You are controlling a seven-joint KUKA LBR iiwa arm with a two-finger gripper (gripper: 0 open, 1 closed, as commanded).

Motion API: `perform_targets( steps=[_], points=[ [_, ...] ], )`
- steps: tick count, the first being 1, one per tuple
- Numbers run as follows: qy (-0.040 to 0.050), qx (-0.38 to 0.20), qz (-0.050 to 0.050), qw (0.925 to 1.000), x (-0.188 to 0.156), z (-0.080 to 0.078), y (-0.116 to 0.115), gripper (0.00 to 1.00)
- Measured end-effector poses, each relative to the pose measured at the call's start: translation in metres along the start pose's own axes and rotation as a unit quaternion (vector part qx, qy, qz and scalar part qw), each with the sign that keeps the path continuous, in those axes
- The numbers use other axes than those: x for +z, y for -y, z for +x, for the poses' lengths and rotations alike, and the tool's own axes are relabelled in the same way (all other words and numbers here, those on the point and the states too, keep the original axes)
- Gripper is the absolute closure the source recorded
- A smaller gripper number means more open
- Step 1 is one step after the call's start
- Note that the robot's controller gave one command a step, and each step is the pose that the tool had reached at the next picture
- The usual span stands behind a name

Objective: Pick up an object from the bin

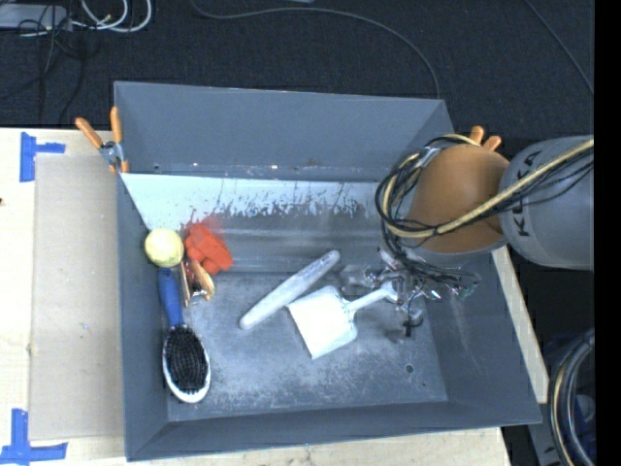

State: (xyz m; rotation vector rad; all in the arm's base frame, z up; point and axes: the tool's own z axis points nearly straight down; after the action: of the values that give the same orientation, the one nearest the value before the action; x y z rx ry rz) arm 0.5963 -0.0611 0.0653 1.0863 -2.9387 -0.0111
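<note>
Your arm's orange-capped wrist (456, 197) stood highest, the gripper (403, 304) low over the bin (291, 144) floor right of centre; you could not tell how wide the pincer was. Beside it lay one white scoop (322, 328), flat square blade down-left, thin handle pointing up-right at the gripper. You also had one pale rod (289, 289), one brush (184, 362), one yellow ball (164, 248), one orange lump (207, 246).
</note>
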Motion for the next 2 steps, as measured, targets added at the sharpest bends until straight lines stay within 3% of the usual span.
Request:
perform_targets(
  steps=[1, 2],
  points=[
    [0.0024, -0.049, 0.003, 0.9988, -0.0043, 0.0037, 0.0018, 1.00],
    [0.0024, -0.049, 0.003, 0.9988, -0.0043, 0.0037, 0.0018, 1.00]
  ],
)
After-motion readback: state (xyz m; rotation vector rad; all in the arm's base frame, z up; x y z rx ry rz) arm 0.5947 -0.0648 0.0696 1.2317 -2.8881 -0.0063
